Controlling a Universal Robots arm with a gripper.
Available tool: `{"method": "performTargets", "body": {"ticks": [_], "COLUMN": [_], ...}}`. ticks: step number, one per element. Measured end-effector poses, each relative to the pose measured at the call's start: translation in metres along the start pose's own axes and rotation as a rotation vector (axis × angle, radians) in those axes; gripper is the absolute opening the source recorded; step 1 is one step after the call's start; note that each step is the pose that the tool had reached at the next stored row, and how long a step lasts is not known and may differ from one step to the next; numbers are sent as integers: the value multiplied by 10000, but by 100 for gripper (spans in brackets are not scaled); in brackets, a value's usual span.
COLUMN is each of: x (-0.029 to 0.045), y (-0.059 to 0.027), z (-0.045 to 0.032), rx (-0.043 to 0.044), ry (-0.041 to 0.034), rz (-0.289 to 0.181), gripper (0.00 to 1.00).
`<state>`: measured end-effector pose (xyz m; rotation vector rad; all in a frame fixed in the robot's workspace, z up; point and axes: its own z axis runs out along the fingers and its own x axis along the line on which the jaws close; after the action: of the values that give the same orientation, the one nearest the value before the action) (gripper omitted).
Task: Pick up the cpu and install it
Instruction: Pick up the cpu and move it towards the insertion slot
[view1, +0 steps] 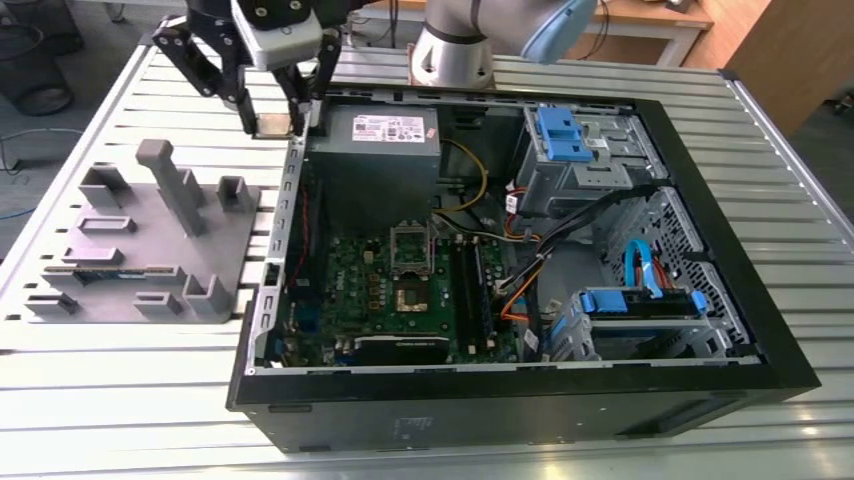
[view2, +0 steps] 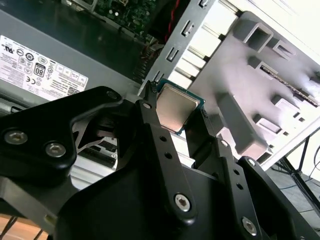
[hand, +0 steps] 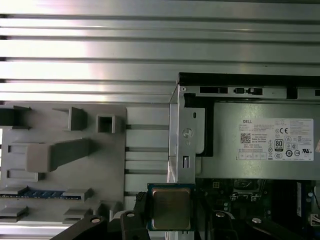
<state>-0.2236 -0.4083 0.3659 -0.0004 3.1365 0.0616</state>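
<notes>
Holding the cpu (hand: 170, 207) by two opposite edges, your gripper (view1: 274, 122) has its fingers closed narrowly around the chip. It hangs above the upright sheet-metal wall of the open computer case (view1: 747, 330), the wall on the exterior view's left, near the power supply (view1: 387, 130). On the other side of that wall the gray fixture tray (view1: 147, 240) rises in blocks from the slatted desk (view1: 107, 400). The motherboard (view1: 400, 290) and its socket (view1: 407, 268) lie low inside the case, well apart from the gripper, with cables (view1: 514, 290) just beside them. You see a square chip with a pale silvery lid and a thin green rim.
</notes>
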Motion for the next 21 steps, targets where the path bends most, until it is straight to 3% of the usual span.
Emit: {"method": "performTargets", "body": {"ticks": [5,21], "x": [-163,-581], "y": [0,0], "z": [2,3], "rx": [-1,0], "ry": [2,4], "rz": [-1,0], "gripper": [47,47]}}
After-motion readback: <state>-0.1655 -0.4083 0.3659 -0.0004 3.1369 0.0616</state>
